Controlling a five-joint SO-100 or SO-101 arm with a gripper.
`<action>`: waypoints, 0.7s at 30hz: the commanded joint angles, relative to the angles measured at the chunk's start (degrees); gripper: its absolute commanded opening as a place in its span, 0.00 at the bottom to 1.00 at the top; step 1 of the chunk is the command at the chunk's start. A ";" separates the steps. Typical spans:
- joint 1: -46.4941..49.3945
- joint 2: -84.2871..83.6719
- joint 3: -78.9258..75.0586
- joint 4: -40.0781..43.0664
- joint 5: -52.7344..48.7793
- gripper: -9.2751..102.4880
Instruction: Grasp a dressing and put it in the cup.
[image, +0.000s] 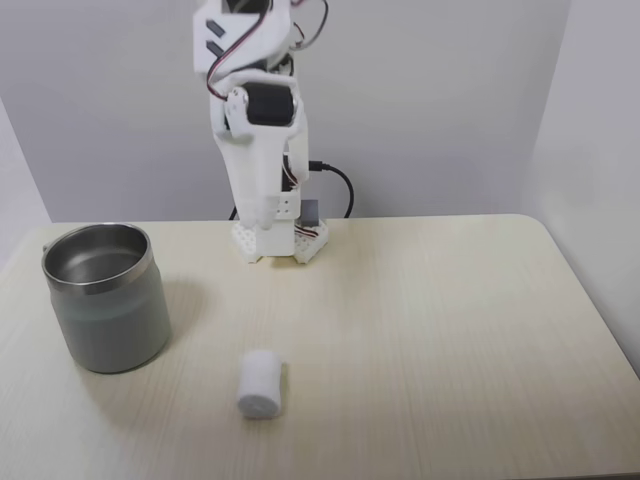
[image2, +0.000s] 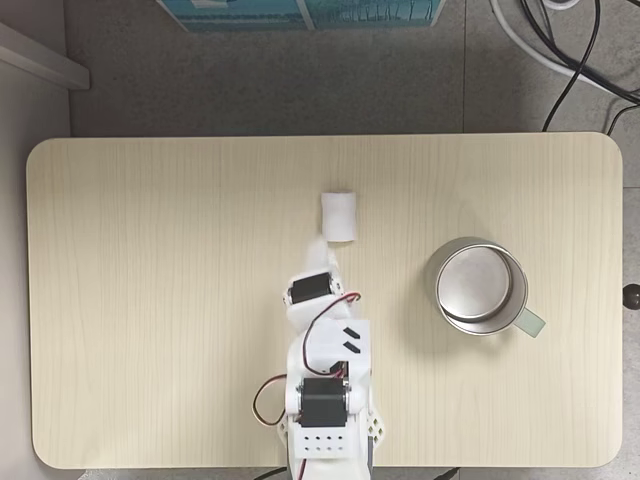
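The dressing lies on its side on the table, apart from the gripper, which hangs above the table near the arm's base, its tip pointing down. In a fixed view from above, the gripper tip sits just beside the dressing, though the front view shows it raised well off the surface. Whether its fingers are spread or pressed together I cannot tell. The cup stands upright near the table's left edge in the front view, well apart from the dressing, with bare table between them. The view from above shows the cup has a handle and a shiny interior, and that open table surrounds both things.
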 joint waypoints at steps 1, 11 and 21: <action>0.97 10.28 11.51 7.21 -7.82 0.22; 2.64 32.08 21.18 15.91 -33.05 0.31; 4.83 54.32 25.58 13.80 -38.58 0.31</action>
